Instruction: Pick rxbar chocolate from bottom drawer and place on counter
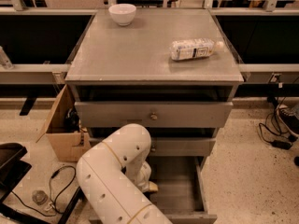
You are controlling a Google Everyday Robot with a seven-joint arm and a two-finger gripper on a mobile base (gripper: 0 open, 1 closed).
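Note:
The bottom drawer (187, 190) is pulled open and shows a plain grey floor. My white arm bends down into its left side. My gripper (149, 185) is low inside the drawer, mostly hidden behind the arm's elbow. The rxbar chocolate is hidden from view. The counter (140, 50) is the flat grey top of the cabinet, above and behind the arm.
A white bowl (122, 13) stands at the counter's back left. A clear plastic bottle with a white label (194, 49) lies at its right. Two upper drawers with knobs (153, 116) stick out slightly. A cardboard box (63, 129) and cables lie on the floor at left.

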